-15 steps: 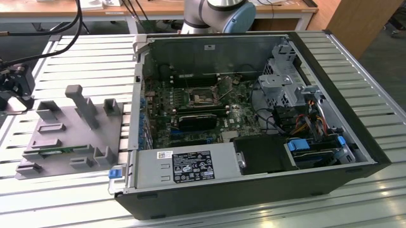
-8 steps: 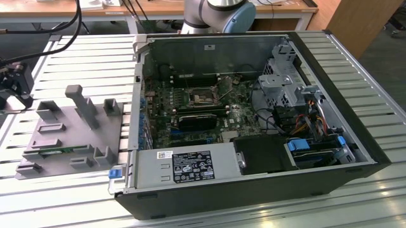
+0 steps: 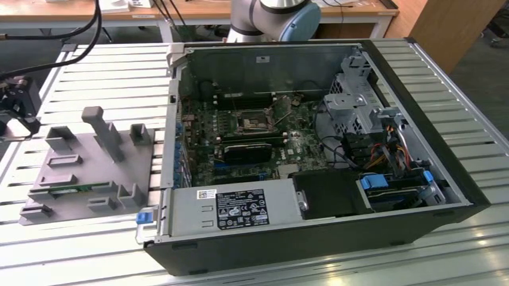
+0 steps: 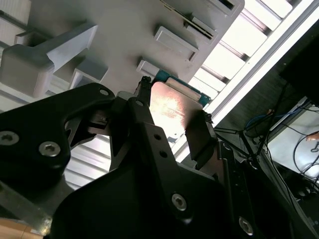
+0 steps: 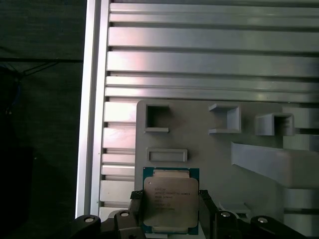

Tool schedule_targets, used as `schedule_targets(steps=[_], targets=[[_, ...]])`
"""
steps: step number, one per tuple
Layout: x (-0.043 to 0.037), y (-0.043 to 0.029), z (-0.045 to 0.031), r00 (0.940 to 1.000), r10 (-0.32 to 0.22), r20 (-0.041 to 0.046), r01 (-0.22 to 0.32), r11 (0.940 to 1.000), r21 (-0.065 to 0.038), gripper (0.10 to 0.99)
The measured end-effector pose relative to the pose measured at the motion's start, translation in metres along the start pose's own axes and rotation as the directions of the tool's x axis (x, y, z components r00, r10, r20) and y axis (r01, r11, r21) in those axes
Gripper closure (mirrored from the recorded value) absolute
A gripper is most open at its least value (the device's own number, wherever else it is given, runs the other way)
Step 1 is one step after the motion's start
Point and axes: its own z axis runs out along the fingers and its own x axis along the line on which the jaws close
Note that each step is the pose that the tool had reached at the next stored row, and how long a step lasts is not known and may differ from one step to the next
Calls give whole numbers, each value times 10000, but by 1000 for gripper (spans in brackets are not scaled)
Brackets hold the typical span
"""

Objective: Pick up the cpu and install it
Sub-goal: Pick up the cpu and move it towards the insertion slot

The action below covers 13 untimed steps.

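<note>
Your fingers (image 5: 205,208) are clamped on the cpu (image 5: 171,199), one on each opposite edge. It sits over the gray tray (image 5: 219,164) on the slatted tabletop (image 5: 209,59), well apart from the computer case (image 3: 263,238).

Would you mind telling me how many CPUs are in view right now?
1. The cpu is gripped in the end effector, over the gray fixture. Another could be hidden inside the open computer case.

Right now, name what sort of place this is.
Probably a robotics lab bench for PC assembly: an opened computer case on a slatted aluminium table, a parts fixture, and the end effector holding the cpu.
</note>
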Motion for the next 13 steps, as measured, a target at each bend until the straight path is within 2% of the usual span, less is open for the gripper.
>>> schedule_targets(steps=[13], targets=[[1,5,-68,10000,0,0,0,10000,0,553]])
